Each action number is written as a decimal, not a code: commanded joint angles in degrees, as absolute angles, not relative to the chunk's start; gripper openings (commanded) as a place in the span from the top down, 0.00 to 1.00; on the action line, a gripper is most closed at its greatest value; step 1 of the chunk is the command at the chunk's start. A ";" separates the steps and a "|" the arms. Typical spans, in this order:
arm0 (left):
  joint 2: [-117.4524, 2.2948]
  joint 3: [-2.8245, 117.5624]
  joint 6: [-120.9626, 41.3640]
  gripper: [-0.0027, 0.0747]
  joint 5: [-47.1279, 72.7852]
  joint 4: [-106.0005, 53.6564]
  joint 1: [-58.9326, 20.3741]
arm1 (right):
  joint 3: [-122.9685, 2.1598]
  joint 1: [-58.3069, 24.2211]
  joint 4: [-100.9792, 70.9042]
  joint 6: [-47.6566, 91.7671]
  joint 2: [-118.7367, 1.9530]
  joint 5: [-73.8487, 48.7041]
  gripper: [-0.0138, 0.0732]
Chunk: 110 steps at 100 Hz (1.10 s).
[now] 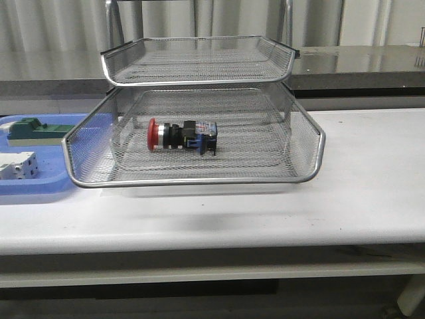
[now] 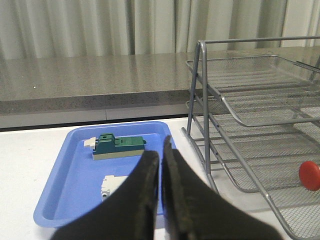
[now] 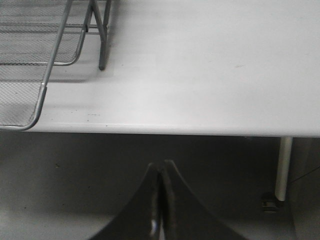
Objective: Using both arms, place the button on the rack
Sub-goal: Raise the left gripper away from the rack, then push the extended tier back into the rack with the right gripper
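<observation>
Left pincer (image 2: pixel 161 187) and right pincer (image 3: pixel 161 200) were both closed, empty. Red-headed black push-button (image 1: pixel 182 135) lay mid-frame in silver wire-mesh rack (image 1: pixel 312 143), lower tray. Risk: a returning arm could nudge the rack and roll it.

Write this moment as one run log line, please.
button: lying in rack lower tray | left pincer: shut, empty | right pincer: shut, empty

Looks like a lab or test room. Plain white table (image 1: pixel 372 193) on metal legs, grey stone-look counter (image 2: pixel 90 80) and pale curtain (image 2: pixel 75 25) beyond the left claw (image 2: pixel 161 165). Blue tray (image 2: pixel 75 175) of small electrical parts just ahead of that claw.
</observation>
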<state>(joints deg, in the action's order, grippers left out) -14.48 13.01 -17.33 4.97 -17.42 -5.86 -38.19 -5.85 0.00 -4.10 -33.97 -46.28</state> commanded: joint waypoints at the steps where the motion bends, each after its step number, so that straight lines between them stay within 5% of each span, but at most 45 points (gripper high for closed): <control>1: -14.84 14.60 -16.94 0.96 0.38 -18.04 -5.72 | -39.99 -5.67 -2.24 -3.88 -35.99 -41.90 0.92; 53: -14.84 14.60 -16.94 0.96 0.38 -18.04 -5.72 | -40.05 -6.93 -30.16 17.95 -56.33 -41.22 0.92; 110: -14.84 14.60 -16.94 0.96 0.38 -18.04 -5.72 | -42.60 -31.35 -31.06 18.61 -76.79 -24.75 0.92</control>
<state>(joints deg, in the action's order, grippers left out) -14.38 13.01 -17.33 4.97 -17.42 -5.86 -39.95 -28.95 -29.76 17.81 -75.18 -28.87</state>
